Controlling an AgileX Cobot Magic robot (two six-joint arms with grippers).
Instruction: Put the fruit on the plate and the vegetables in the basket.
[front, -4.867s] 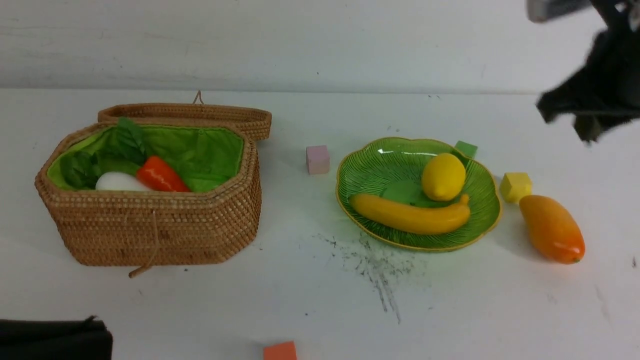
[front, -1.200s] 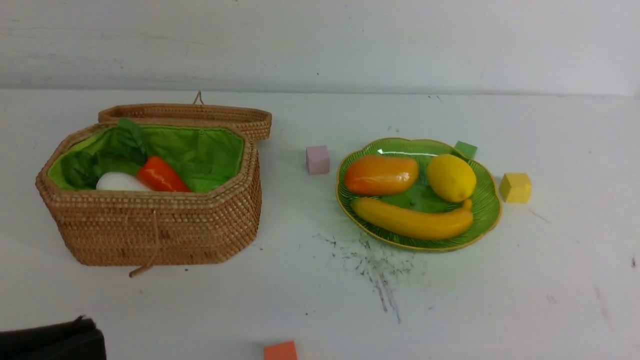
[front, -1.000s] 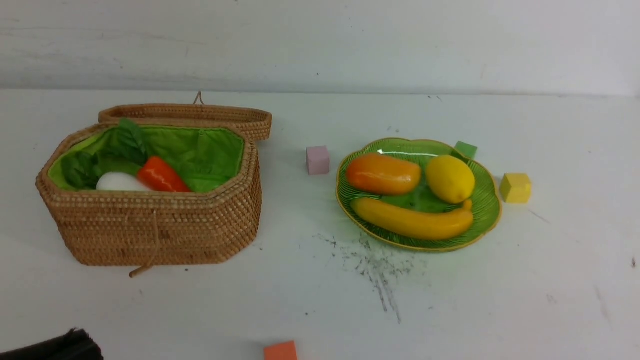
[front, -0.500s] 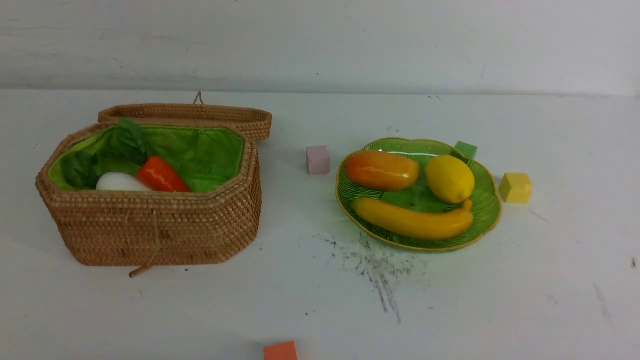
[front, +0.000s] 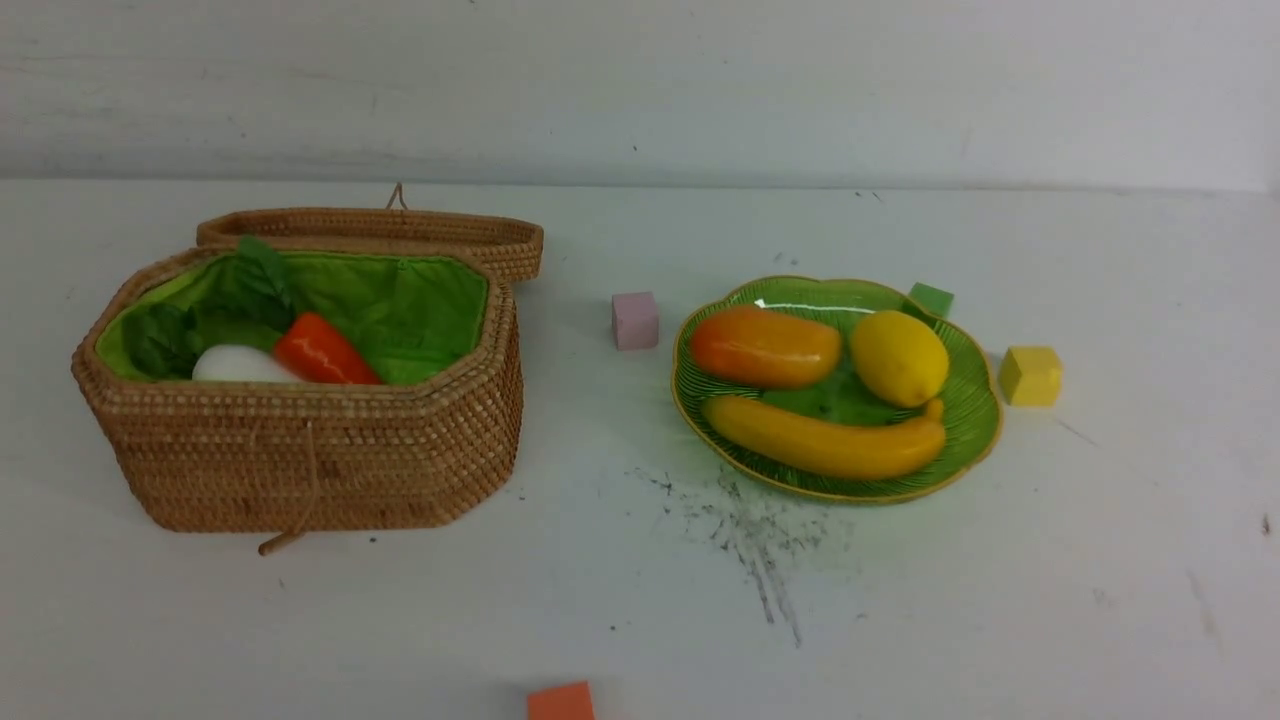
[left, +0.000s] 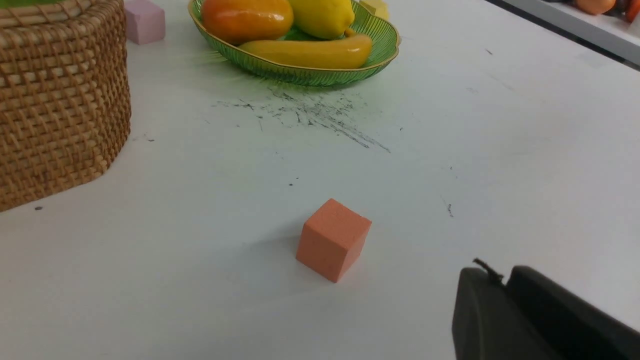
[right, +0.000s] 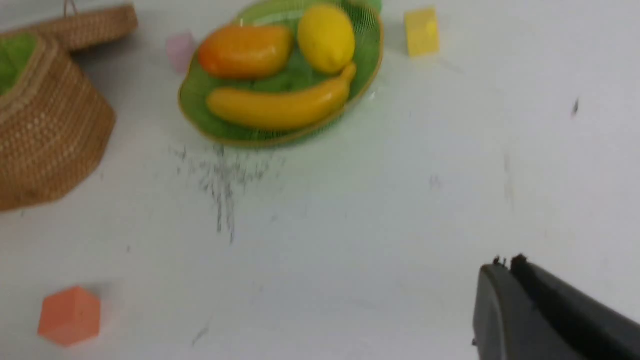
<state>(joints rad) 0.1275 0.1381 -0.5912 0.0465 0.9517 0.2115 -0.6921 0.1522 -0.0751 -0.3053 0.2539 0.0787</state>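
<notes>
The green plate (front: 965, 440) holds the fruit: an orange mango (front: 765, 347), a yellow lemon (front: 898, 357) and a banana (front: 825, 446). The wicker basket (front: 300, 460) with green lining stands on the left with its lid back. In it lie a red pepper (front: 320, 352), a white radish (front: 235, 364) and dark green leaves (front: 200, 315). Neither gripper shows in the front view. My left gripper (left: 500, 277) is shut and empty near the table's front. My right gripper (right: 505, 267) is also shut and empty, well short of the plate (right: 200, 125).
Small cubes lie around: pink (front: 635, 319) between basket and plate, green (front: 932, 298) behind the plate, yellow (front: 1031, 374) to its right, orange (front: 560, 702) at the front edge. Dark scuff marks (front: 750, 530) streak the white table before the plate.
The mango, on the table right of the plate five seconds ago, now lies on the plate. The left arm's dark shape has slid out of the front view's lower left corner.
</notes>
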